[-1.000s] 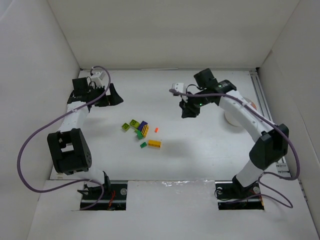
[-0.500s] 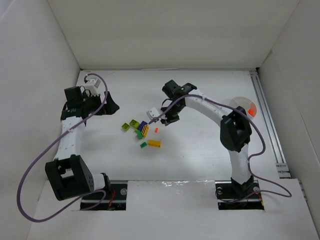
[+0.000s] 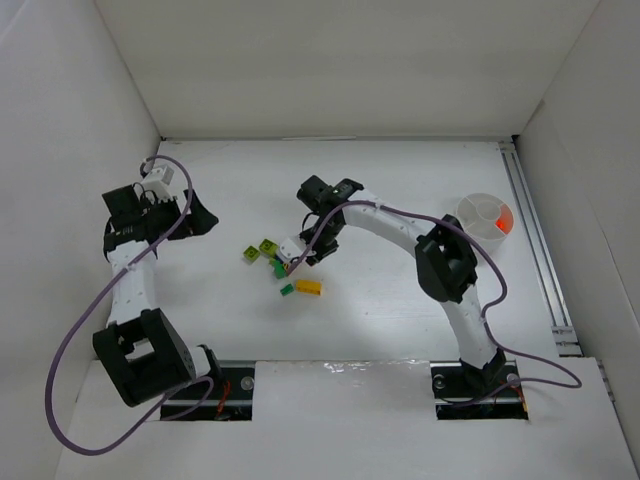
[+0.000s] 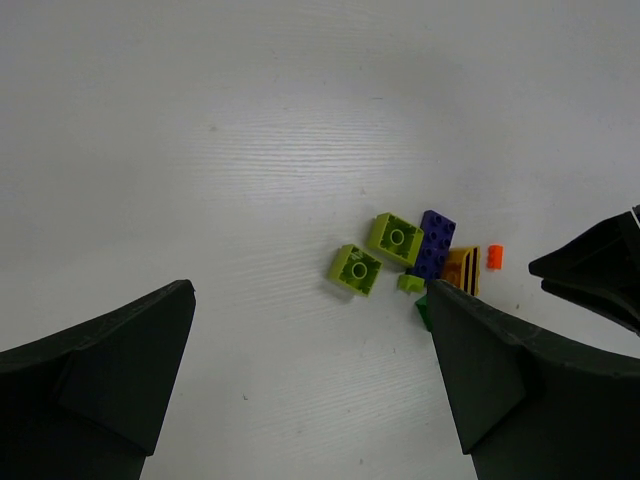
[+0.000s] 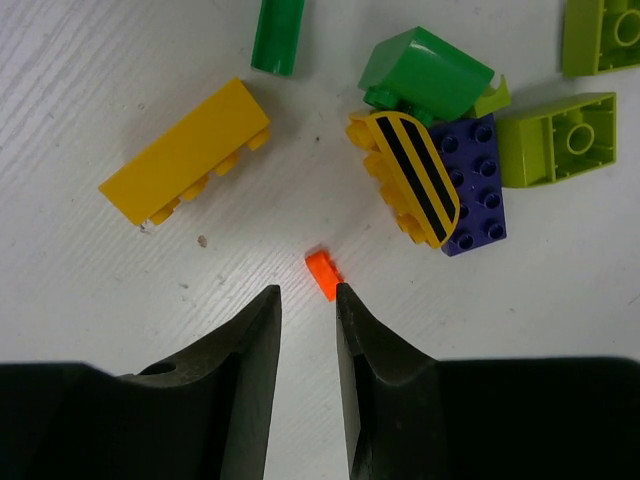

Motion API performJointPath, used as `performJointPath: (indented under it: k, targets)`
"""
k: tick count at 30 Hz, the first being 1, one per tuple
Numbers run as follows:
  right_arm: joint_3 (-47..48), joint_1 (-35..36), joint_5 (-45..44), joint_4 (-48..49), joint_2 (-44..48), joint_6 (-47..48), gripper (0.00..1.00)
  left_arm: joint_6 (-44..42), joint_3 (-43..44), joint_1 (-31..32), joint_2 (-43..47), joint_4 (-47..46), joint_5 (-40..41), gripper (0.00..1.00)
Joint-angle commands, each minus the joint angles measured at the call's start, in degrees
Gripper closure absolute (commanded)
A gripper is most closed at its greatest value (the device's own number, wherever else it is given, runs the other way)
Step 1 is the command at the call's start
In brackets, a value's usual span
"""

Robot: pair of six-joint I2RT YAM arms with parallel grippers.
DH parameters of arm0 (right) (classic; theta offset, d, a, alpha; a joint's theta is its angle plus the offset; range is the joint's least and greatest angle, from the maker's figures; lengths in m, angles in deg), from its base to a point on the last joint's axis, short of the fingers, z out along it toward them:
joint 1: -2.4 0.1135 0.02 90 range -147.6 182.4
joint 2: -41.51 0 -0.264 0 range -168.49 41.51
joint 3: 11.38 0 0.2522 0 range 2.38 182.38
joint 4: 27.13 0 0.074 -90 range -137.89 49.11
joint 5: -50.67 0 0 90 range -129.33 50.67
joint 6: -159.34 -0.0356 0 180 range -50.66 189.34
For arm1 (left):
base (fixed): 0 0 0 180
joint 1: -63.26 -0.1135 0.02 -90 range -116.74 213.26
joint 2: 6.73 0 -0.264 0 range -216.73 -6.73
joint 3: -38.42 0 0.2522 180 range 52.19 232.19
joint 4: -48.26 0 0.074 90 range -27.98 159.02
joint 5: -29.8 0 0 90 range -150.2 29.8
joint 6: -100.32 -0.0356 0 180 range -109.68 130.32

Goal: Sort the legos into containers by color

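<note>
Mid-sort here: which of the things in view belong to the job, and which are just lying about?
Job:
orange lego
yellow lego
purple lego
lime green legos
dark green legos
striped yellow piece
divided white bowl
right gripper, open just short of the orange lego

Lying about:
purple cables
metal rail at the far right

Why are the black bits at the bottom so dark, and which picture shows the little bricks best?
Right wrist view: the bricks are sharp and bright; the right hand, close to the lens, is dark and slightly soft. Left wrist view: the left hand is dark too, bricks smaller. Top view: even light, bricks tiny.
</note>
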Motion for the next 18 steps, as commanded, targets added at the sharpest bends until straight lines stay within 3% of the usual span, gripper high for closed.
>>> performJointPath:
  k: [1,18]
  targets:
    - [2.5,1.61,-0.89,0.12,-1.35,3.22,0.66,-0.29,1.02,-2.69,-2.27,0.34,-4.93,0.0]
    - [6.28,1.61,-4.94,0.74,-7.25,4.54,0.65,-2.83,-1.61,-2.7,1.15,-0.19,-4.93,0.0]
